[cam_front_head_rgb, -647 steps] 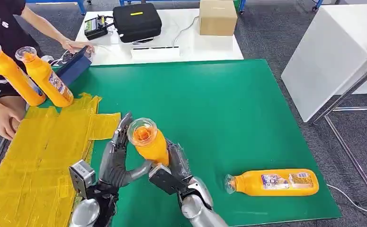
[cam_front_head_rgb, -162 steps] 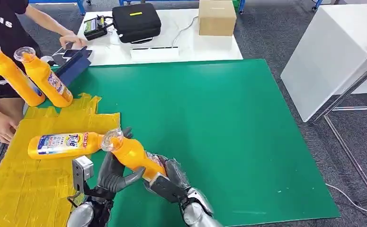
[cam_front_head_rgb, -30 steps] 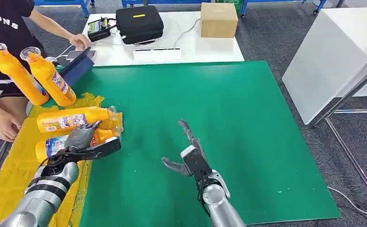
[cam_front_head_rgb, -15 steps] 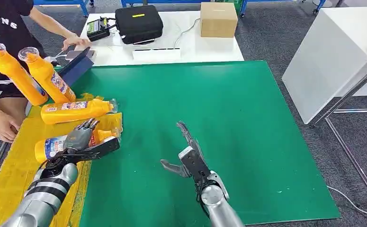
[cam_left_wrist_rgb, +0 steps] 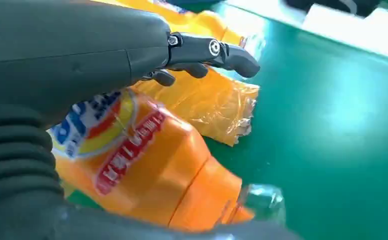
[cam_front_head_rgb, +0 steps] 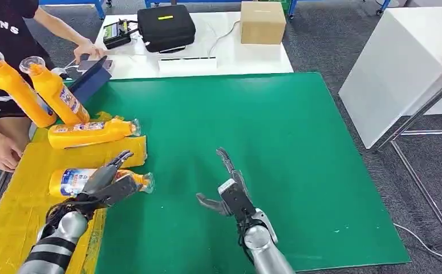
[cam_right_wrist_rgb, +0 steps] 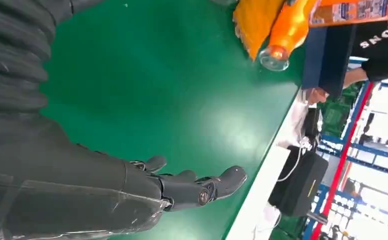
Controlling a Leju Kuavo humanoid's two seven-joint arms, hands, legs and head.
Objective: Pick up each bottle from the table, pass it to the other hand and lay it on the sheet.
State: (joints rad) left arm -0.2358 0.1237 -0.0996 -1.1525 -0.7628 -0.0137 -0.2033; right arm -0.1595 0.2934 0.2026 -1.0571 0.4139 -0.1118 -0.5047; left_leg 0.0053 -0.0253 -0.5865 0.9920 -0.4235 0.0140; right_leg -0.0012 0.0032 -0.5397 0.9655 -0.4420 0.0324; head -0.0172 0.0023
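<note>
On the yellow sheet [cam_front_head_rgb: 19, 200] at the desk's [cam_front_head_rgb: 275, 142] left edge: two bottles laid flat, the far bottle [cam_front_head_rgb: 90, 133] and the near bottle [cam_front_head_rgb: 96, 180]. Left hand [cam_front_head_rgb: 107, 185] rests over the near bottle, fingers extended; grip cannot be told. Right hand [cam_front_head_rgb: 230, 191] released, spread, grasping nothing. Two upright bottles [cam_front_head_rgb: 36, 91] stand beside a person [cam_front_head_rgb: 1, 68]. No bottle lies on the green; task judged nearly complete.

The left hand [cam_front_head_rgb: 107, 185] covers the middle of the near bottle [cam_front_head_rgb: 73, 180] on the yellow sheet [cam_front_head_rgb: 13, 200], hiding whether its fingers touch it. The person [cam_front_head_rgb: 4, 34] beside that sheet is cut off by the picture's edge. The bottle's cap [cam_left_wrist_rgb: 262, 200] is blurred in the left wrist view.
</note>
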